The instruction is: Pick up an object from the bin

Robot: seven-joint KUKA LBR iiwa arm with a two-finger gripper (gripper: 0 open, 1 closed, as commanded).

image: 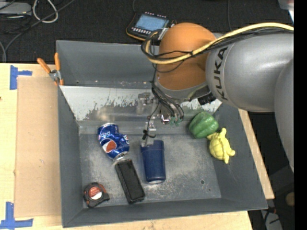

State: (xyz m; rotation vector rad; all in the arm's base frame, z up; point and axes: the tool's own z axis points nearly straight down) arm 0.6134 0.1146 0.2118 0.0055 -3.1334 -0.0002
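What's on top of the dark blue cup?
Only the tool hangs over the far end of the dark blue cup; the rim beneath it is covered, so contact is unclear.

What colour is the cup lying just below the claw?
Dark blue; the cup shows best in the camera view.

The arm [259, 66] is a thick, rounded silver-grey tube with black KUKA lettering [217, 75] on its side. A smooth orange dome-shaped cover [184, 56] caps the wrist, looped by a yellow cable [249, 30] and a black one. Below it sits a slim metal gripper [148, 137] amid thin wires.
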